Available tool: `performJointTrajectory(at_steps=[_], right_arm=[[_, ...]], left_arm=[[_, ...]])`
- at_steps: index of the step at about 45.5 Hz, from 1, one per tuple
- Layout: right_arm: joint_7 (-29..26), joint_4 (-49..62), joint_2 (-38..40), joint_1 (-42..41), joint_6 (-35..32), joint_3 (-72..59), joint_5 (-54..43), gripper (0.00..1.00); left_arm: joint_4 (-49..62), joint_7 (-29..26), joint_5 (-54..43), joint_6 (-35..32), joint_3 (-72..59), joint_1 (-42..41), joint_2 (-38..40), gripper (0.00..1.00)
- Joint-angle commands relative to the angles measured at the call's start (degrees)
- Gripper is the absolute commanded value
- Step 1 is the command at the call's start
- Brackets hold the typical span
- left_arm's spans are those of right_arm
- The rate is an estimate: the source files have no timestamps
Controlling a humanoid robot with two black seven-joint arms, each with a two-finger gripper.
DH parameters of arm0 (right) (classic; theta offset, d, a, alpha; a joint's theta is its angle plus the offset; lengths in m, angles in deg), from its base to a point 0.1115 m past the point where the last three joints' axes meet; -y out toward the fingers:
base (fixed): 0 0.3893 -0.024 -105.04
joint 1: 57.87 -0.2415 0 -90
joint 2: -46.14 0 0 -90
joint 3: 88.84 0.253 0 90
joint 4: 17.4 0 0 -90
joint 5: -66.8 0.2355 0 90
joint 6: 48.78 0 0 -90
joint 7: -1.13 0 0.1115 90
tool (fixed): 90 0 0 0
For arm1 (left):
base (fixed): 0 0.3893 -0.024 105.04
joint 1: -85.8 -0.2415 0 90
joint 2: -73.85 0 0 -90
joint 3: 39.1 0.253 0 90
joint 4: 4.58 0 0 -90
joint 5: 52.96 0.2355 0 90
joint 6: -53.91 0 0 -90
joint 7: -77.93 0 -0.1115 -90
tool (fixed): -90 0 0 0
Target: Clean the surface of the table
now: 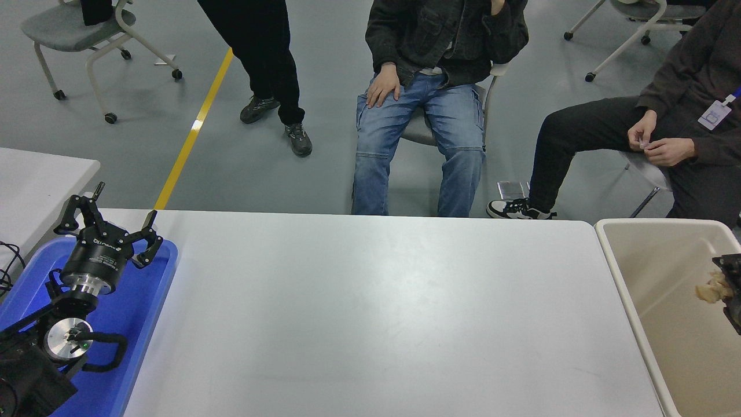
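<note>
The table surface is a wide white top filling the middle of the head view, with nothing lying on it. My right gripper pokes in at the right edge, over the beige bin. It is shut on a crumpled beige wad held above the bin's inside. My left gripper is parked open at the lower left, above the blue tray.
A smaller separate white tabletop stands at the far left. Three people are at the far side: one stands, two sit on chairs. A yellow floor line runs beyond the table.
</note>
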Motion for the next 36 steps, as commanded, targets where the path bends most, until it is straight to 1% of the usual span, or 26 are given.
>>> performJointTrajectory(at_steps=[1,31,36], right_arm=[[-0.1,0.0,0.1,-0.4,0.0,0.1,0.0,0.98],[-0.2,0.1,0.3,-0.5,0.0,-0.1,0.0,0.98],[-1.2,0.1,0.5,-0.6,-0.2,0.0,0.0,0.98]], left_arm=[[0.1,0.0,0.0,0.0,0.0,0.0,0.0,1.00],[0.0,0.0,0.0,0.0,0.0,0.0,0.0,1.00],[0.1,0.0,0.0,0.0,0.0,0.0,0.0,1.00]])
